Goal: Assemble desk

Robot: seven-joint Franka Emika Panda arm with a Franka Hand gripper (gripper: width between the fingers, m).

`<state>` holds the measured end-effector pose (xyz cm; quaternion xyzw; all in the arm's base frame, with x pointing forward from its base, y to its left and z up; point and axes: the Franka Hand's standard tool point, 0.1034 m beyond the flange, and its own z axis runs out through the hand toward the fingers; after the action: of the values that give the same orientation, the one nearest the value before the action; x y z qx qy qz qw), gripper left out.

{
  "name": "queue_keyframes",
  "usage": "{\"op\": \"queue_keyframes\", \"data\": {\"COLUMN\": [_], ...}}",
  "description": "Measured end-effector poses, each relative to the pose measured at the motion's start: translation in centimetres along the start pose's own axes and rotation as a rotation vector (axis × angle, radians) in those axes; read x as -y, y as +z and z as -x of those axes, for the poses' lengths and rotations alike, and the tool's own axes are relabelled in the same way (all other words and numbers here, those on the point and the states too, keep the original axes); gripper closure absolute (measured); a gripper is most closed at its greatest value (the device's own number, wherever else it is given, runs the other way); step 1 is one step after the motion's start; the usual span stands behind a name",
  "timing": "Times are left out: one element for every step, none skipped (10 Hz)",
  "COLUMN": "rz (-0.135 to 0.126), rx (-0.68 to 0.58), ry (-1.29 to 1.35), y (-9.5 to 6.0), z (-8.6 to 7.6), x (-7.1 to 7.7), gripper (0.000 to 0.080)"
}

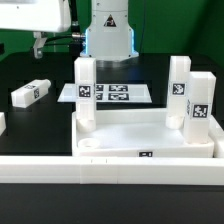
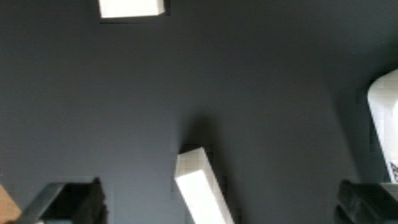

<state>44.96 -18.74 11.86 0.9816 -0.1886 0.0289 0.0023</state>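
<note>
Exterior view: tabletop (image 1: pixel 140 135) at 6 o'clock with three leg blocks upright in its corners, at 9 (image 1: pixel 85 88), 2 (image 1: pixel 179 88) and 3 o'clock (image 1: pixel 200 102); its near edge is hidden by a border bar (image 1: pixel 110 166). Fourth leg block (image 1: pixel 31 92) lies loose at 9 o'clock. Marker board (image 1: pixel 108 93) partly hidden. Gripper (image 1: pixel 38 45), at 11 o'clock, mostly open, empty; wrist view crops its fingertips (image 2: pixel 71 200)

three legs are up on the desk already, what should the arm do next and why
Probably move the open gripper toward the loose leg lying flat on the black table at the exterior view's left, then lower over it. Three legs already stand on the tabletop, this one lies apart from it, and the gripper holds nothing.
</note>
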Motion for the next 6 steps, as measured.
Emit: {"op": "queue_keyframes", "data": {"rz": [-0.009, -0.007, -0.016, -0.051, -0.044, -0.027], "rx": [0.024, 0.023, 0.051, 0.154, 0.222, 0.293], "ry": [0.001, 0.000, 0.005, 0.019, 0.033, 0.051], "y": [0.0, 0.0, 0.1, -0.3, 0.2, 1.7], "z": [0.1, 0.1, 0.4, 0.7, 0.7, 1.8], "x": [0.1, 0.1, 0.3, 0.5, -0.4, -1.6], "gripper": [0.0151, 0.0151, 0.0151, 0.0151, 0.0151, 0.0151]}}
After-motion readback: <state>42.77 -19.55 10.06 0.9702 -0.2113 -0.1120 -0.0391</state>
